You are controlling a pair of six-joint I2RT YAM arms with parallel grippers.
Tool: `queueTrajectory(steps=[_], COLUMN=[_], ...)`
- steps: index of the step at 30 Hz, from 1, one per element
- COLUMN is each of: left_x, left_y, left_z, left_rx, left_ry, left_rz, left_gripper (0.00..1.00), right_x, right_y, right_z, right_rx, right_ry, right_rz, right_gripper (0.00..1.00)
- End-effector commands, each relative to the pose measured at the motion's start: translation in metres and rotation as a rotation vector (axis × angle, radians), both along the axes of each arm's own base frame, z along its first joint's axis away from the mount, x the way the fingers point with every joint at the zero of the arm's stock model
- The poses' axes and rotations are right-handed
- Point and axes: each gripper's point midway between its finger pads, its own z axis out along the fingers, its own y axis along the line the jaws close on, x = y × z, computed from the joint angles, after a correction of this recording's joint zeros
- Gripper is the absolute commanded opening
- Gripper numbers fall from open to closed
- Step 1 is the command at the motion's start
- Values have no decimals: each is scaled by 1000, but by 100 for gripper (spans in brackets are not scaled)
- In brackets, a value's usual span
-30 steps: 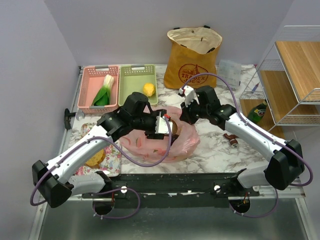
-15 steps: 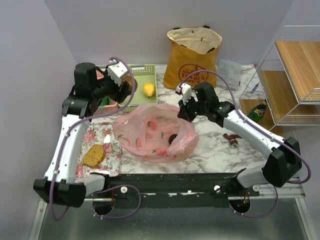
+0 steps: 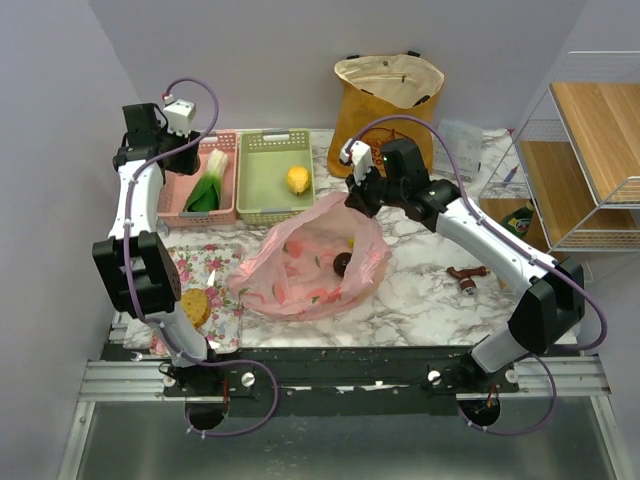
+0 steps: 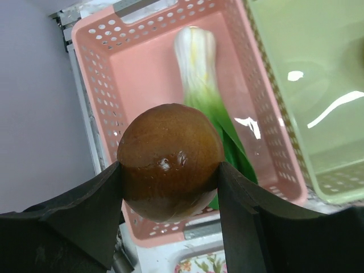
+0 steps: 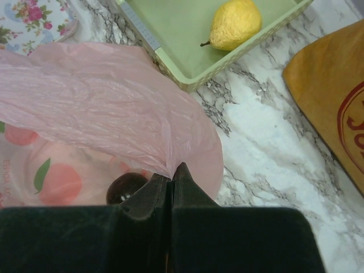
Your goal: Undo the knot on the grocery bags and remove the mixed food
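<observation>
From above, the marble surface [image 3: 430,300] holds the floppy pink bag [image 3: 300,270], the yellow tote [image 3: 385,110] behind it.

Left wrist: the left end effector [image 4: 169,170] squeezes a brown mushroom [image 4: 169,151] by its sides above the pink basket [image 4: 91,51]. The mushroom looks smooth, light, maybe slippery.

Right wrist: the right end effector [image 5: 172,177] pinches the bag's thin rim. It could tear, so pull gently. A dark fruit [image 5: 126,187] sits inside.
</observation>
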Motion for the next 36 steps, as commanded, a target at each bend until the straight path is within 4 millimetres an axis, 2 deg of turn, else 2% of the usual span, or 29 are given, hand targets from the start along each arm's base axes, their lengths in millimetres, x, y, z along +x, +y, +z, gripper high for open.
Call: queueTrajectory(steps=[1, 4, 8, 11, 12, 13, 15, 18, 20, 21, 23, 25, 28, 31, 33, 35, 36], left_x=[26, 31, 41, 46, 44, 41, 31, 4, -23, -40, -78, -128, -216, -306, -347, -370, -373], left_y=[21, 19, 31, 40, 38, 32, 14, -18, -46, -60, -94, -136, -200, -254, -273, -287, -291], left_z=[-8, -15, -27, -33, -31, -28, -15, 20, 43, 61, 80, 93, 104, 96, 77, 52, 36], left_rx=[55, 45, 71, 99, 94, 79, 52, 5, -50, -66, -119, -185, -224, -181, -156, -101, -51], left_ry=[0, 18, 40, 77, 80, 74, 20, -84, -160, -215, -282, -300, -324, -366, -363, -331, -312], left_rz=[35, 22, 54, 81, 73, 46, -36, -167, -277, -330, -466, -631, -898, -1219, -1360, -1456, -1478], left_gripper=[36, 40, 49, 77, 82, 96, 98, 98, 98, 98, 98, 98, 98, 89, 74, 59, 52], right_x=[9, 0, -23, -40, -44, -49, -56, -64, -67, -69, -74, -84, -95, -100, -101, -100, -102], right_y=[-1, -8, -16, -18, -19, -18, -18, -15, -12, -11, -9, -7, -8, -14, -16, -18, -19], right_z=[10, 9, -9, -18, -21, -22, -29, -39, -42, -45, -49, -52, -60, -70, -72, -70, -67], right_rx=[-36, -46, -62, -64, -65, -63, -63, -51, -37, -31, -20, -13, -19, -42, -50, -53, -55], right_ry=[-56, -47, 17, 70, 82, 91, 112, 152, 171, 180, 200, 224, 252, 270, 276, 288, 298], right_rz=[3, 3, 35, 71, 83, 102, 132, 161, 165, 167, 176, 202, 215, 213, 205, 182, 175], right_gripper=[1, 1, 1, 1, 1, 1, 1, 1, 1, 1, 1, 1, 1, 1, 2, 25, 47])
